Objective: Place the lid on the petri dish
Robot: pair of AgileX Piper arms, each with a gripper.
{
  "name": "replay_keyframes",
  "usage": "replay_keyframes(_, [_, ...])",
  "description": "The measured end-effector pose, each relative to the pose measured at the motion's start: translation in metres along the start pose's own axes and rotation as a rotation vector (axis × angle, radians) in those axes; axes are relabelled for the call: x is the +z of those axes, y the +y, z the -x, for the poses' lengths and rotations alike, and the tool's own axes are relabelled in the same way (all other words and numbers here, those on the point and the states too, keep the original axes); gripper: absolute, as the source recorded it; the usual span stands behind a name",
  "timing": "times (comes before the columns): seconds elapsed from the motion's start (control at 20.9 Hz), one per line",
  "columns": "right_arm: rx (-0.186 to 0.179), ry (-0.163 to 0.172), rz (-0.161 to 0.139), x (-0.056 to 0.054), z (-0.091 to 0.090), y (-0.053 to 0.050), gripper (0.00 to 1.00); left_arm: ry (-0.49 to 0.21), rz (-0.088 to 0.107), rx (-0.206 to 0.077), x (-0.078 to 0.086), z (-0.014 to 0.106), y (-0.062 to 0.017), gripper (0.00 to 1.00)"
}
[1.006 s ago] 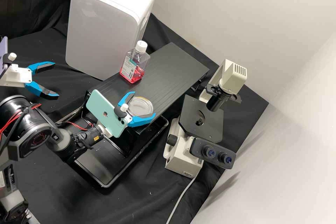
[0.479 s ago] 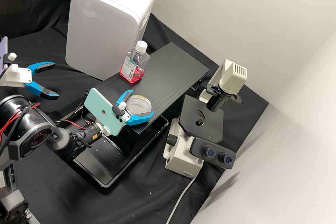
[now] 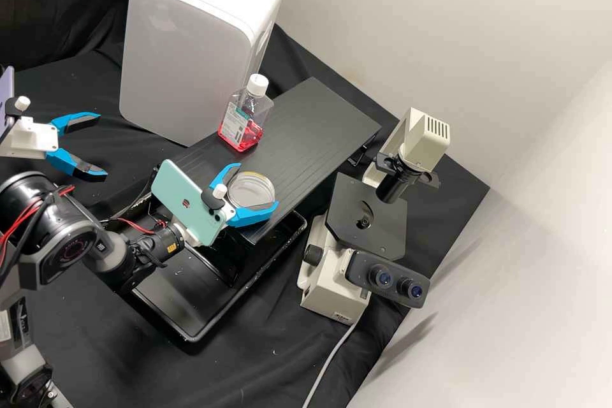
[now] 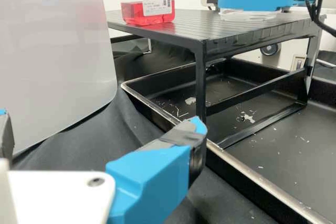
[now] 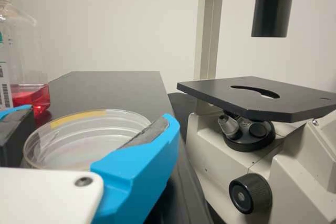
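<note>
Two claws: right claw (image 3: 261, 187) clamps petri dish (image 3: 249, 190) by its sides, centre frame, atop black rack (image 3: 312, 121); left claw (image 3: 101, 144) fingers spread, empty, left edge, above desk (image 3: 255, 357).

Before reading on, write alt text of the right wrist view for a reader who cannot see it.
The right gripper clasps a clear petri dish between its blue fingers. A red-liquid bottle stands behind on a black shelf, a white microscope alongside.
</note>
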Motion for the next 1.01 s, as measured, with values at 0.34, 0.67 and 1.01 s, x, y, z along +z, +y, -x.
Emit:
replay_keyframes(0.34, [0.003,-0.002,0.007,0.0002,-0.0065,-0.0002,0.00,0.000,0.000,0.001,0.0001,-0.0003,0.0003,1.00])
replay_keyframes(0.67, [0.002,-0.003,0.007,0.0007,-0.0079,-0.0008,1.00,0.005,0.003,0.007,-0.0001,-0.0013,0.0012,1.00])
replay_keyframes(1.01, [0.001,-0.004,0.007,0.0009,-0.0080,-0.0010,1.00,0.005,0.003,0.007,-0.0001,-0.0013,0.0012,1.00])
